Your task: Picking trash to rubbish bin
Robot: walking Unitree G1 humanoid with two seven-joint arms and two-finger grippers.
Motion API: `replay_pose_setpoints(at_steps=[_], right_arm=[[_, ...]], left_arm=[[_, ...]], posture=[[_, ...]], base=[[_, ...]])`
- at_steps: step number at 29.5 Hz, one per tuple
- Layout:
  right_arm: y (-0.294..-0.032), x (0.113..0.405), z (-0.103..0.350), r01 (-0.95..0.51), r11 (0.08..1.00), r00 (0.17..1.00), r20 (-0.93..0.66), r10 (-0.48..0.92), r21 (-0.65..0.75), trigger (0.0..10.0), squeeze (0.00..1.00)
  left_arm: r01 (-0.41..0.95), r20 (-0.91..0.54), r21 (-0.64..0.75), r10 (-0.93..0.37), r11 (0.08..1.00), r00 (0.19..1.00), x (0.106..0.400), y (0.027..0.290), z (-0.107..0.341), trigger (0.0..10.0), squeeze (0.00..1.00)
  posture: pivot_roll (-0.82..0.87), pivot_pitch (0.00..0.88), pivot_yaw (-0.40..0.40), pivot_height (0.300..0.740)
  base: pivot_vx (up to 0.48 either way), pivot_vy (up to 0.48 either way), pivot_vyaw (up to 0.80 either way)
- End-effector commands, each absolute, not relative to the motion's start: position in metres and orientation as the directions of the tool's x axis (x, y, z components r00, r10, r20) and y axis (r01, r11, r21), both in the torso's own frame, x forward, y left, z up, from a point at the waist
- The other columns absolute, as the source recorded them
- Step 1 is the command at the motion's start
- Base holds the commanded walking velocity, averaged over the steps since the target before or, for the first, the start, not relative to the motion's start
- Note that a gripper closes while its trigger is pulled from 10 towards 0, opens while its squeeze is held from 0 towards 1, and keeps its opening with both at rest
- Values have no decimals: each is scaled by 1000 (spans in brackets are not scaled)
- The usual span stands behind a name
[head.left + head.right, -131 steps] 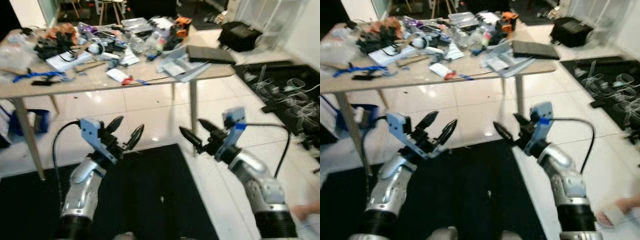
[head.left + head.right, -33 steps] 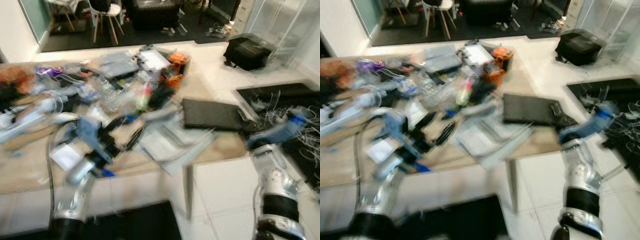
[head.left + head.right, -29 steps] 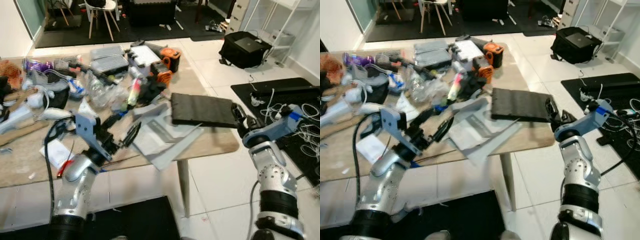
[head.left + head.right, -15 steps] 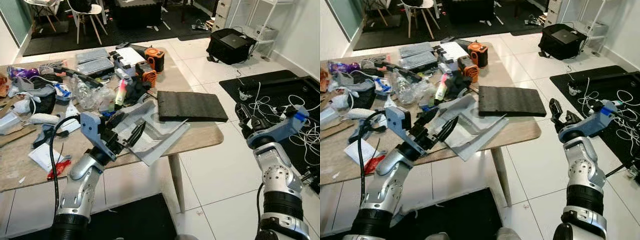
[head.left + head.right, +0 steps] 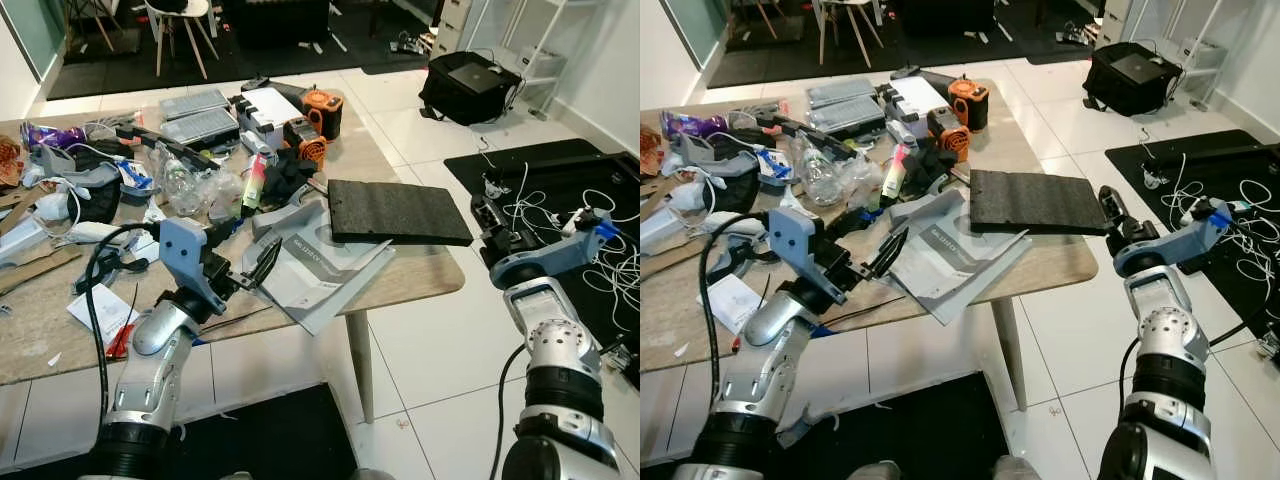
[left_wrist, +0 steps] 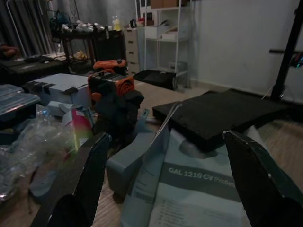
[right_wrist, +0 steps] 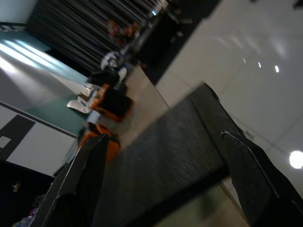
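Over the near edge of the cluttered table (image 5: 420,275), the left gripper (image 5: 248,262) is hovering with its jaws spread, pointing across the grey printed leaflet (image 5: 320,268) that is lying flat and partly overhanging that edge. At the table's near right corner the right gripper (image 5: 1110,215) is reaching in with its jaws also apart, and in its wrist view the black foam slab (image 7: 161,161) is sitting between and just ahead of the two fingers.

The step in hand looks like choosing and closing on a first piece of trash. To do it well, each arm should probably be committing to one loose item rather than raking the pile: the leaflet is thin and flat, so a finger likely needs to be slipping under its overhanging corner, while the slab offers a thick edge for a side pinch. Neither item is being touched yet. No rubbish bin is identifiable among these views, so carrying will call for turning away afterwards.
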State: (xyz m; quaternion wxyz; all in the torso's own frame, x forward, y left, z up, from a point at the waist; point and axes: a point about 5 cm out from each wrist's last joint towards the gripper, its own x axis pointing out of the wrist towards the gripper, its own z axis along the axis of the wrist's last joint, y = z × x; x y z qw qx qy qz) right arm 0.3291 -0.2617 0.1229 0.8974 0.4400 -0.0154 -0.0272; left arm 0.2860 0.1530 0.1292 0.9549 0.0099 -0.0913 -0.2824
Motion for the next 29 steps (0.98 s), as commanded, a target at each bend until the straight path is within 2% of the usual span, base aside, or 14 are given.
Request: replay_pose_setpoints(at_steps=[1,2,3,6,11,12,18,29], right_arm=[[-262,328,117,52,590,998,-21,-58,805,10000,0],[-264,327,109,86,566,996,-55,-71,820,10000,0],[-267,326,107,101,556,994,-66,-84,825,10000,0],[-275,325,104,132,541,990,-86,-110,831,10000,0],[-281,324,101,156,535,987,-103,-127,831,10000,0],[-285,326,103,150,525,987,-99,-123,838,10000,0],[-287,331,108,130,513,991,-87,-106,848,10000,0],[-298,321,92,187,498,981,-140,-131,847,10000,0]], left_arm=[[542,156,111,-554,833,818,287,152,130,10000,0],[542,112,214,-572,813,813,287,154,130,10000,0],[541,107,252,-579,802,808,286,156,132,10000,0],[555,104,293,-603,778,791,285,158,136,10000,0],[593,95,304,-643,746,760,282,158,137,10000,0],[650,86,299,-698,699,711,276,157,139,10000,0],[718,28,311,-761,623,648,266,161,139,10000,0],[746,-81,347,-775,568,627,260,183,138,10000,0]], posture=[[8,0,-4,740],[13,0,-5,740],[13,0,-2,740],[13,0,3,740],[14,0,7,740],[16,0,10,740],[21,0,19,740],[17,0,54,740]], base=[[0,0,0],[0,0,0],[0,0,0],[0,0,0],[0,0,0],[0,0,0],[0,0,0],[0,0,0]])
